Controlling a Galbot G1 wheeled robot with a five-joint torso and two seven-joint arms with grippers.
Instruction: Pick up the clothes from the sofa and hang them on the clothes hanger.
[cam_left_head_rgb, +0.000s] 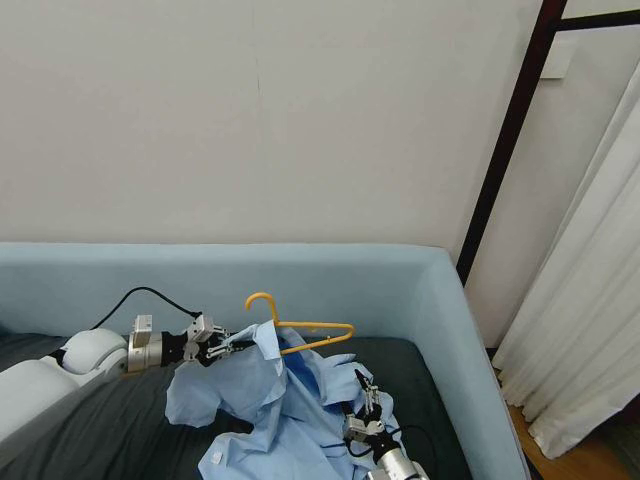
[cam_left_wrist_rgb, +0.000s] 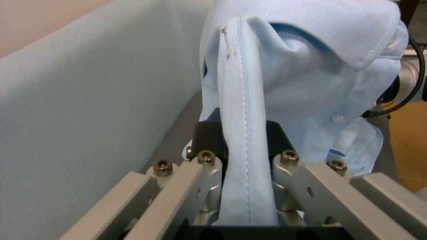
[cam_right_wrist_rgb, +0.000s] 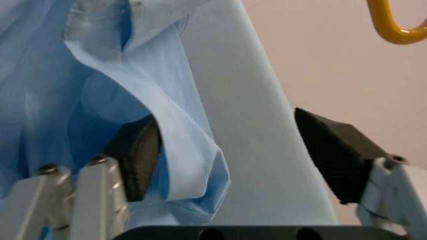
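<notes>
Left wrist view: left tool (cam_left_wrist_rgb: 243, 140) pinches shirt (cam_left_wrist_rgb: 307, 60); right tool (cam_right_wrist_rgb: 235, 150) spread beside it.

Shirt (cam_left_head_rgb: 265, 400): light blue woven cloth, matt, soft and creased, with stitched seams and a small shiny button. Hanger (cam_left_head_rgb: 335, 325): yellow-orange, smooth, glossy, plastic-looking; sofa (cam_left_head_rgb: 300, 275): matt pale blue fabric on back and arm, dark grey matt cloth on the seat. Left gripper (cam_left_head_rgb: 232, 342) and right gripper (cam_left_head_rgb: 368, 395): bare brushed-metal linkages with metal screws, matt black rubbery pads (cam_right_wrist_rgb: 337, 155); curtain (cam_left_head_rgb: 590, 300): white cloth.
</notes>
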